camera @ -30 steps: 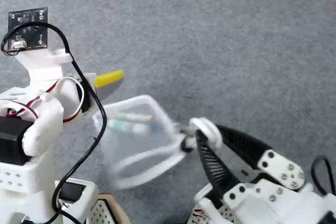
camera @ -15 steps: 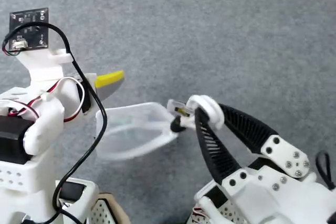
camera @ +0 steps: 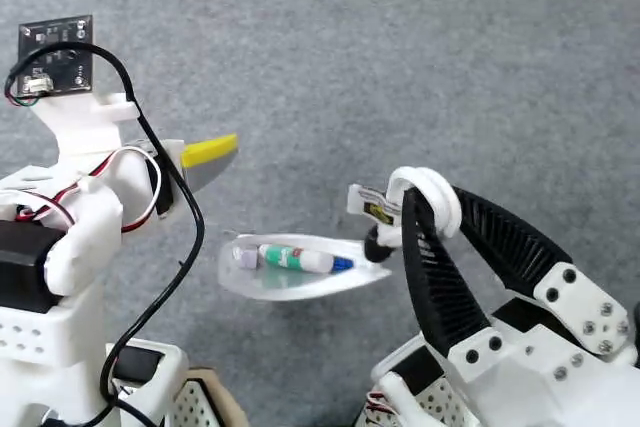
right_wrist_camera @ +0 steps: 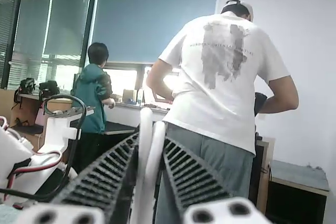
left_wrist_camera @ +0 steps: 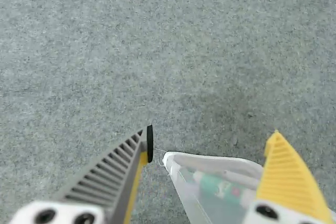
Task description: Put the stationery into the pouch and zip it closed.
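- Since the stationery (camera: 295,259) already lies inside it, the clear pouch (camera: 285,285) comes first: nearest item, mid-table, long side running left to right, with a green-and-white tube and a blue-tipped piece visible through its wall.
- Just right of it, the right claw (camera: 392,222): clenched on the pouch's right end, with a white strip of the pouch pinched between its black ribbed fingers (right_wrist_camera: 184,177).
- Farther off and to the left, the left claw (camera: 210,162): released, yellow-faced jaws spread, the pouch's left corner under the gap between them, no contact seen.
- Beyond, the grey table (camera: 450,67), its felt-like cover running to the far edge.
- Step, as judged: loading done, zipping in hand. Whether the zip is shut cannot be told.
- Next move, as judged: the right claw should carry the pouch off to the right by its white strip, while the left claw stays open and still.
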`<state>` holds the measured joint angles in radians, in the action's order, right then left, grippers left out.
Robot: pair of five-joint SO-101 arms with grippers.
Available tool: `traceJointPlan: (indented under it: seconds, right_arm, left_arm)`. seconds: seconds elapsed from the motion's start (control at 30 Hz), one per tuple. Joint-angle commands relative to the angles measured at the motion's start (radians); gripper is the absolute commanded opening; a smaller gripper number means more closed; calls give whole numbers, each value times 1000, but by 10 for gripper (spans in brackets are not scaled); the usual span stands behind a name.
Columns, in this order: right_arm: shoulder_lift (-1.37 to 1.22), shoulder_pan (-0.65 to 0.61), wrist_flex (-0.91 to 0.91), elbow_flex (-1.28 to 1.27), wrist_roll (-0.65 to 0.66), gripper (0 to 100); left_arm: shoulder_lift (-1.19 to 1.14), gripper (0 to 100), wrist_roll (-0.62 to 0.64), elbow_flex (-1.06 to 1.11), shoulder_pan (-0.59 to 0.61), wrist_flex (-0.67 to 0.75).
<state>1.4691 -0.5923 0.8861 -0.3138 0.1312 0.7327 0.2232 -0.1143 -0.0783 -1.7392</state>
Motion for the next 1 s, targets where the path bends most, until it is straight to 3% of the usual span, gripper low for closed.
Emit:
traceJointPlan:
  seconds: [0.0,0.3,0.97]
  right_arm:
    - [-21,34,-60,35,8,12]
    - [-21,37,-64,36,20,12]
    - [-21,38,-373,5,365,11]
  left_arm:
    - [14,346,-5,-5,-10,-5]
    - [14,344,-11,-4,-10,-6]
    - [14,343,-11,-4,-12,-8]
